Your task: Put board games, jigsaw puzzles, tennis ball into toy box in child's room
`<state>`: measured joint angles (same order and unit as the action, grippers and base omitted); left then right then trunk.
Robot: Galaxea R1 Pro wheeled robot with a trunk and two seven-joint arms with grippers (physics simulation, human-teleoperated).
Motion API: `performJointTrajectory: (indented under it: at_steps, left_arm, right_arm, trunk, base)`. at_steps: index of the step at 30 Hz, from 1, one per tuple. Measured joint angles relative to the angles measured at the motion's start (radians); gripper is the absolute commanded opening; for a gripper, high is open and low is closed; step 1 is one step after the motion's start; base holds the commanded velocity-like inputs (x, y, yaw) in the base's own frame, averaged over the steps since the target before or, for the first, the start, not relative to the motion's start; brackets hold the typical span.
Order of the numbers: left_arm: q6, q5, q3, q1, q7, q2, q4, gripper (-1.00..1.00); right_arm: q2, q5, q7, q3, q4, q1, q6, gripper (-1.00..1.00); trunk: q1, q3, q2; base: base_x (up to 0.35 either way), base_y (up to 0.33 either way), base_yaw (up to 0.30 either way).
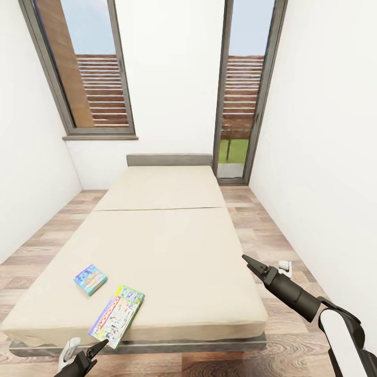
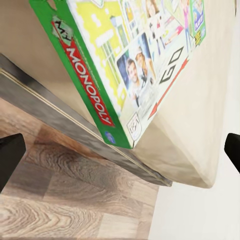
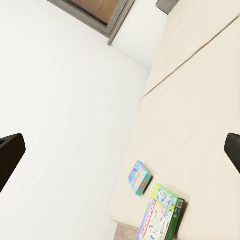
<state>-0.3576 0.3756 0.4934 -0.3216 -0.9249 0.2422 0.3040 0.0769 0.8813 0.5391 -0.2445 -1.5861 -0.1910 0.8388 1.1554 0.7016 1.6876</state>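
Two board games lie near the bed's near left corner. One is a small blue box. The other is a larger green-edged Monopoly box, whose near corner hangs over the mattress edge. My left gripper is open, low over the floor just in front of that corner and not touching it. At the bed's near right corner my right gripper is open and holds nothing. The table, toy box, jigsaw puzzles and tennis ball are out of view.
White walls close in on both sides of the bed, with strips of wood-plank floor between. A grey headboard and two tall grey-framed windows stand at the far end. The dark bed frame runs under the mattress edge.
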Motion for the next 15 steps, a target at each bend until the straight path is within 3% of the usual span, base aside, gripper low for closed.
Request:
performJointTrajectory:
  at_steps: [15]
  left_arm:
    - [0.0, 0.0, 0.0, 0.0, 0.0, 0.0, 0.0, 1.0]
  right_arm:
    - [0.0, 0.0, 0.0, -0.001, 0.0, 0.0, 0.0, 1.0]
  trunk:
    - [0.0, 0.0, 0.0]
  base:
    - [0.045, 0.028, 0.0]
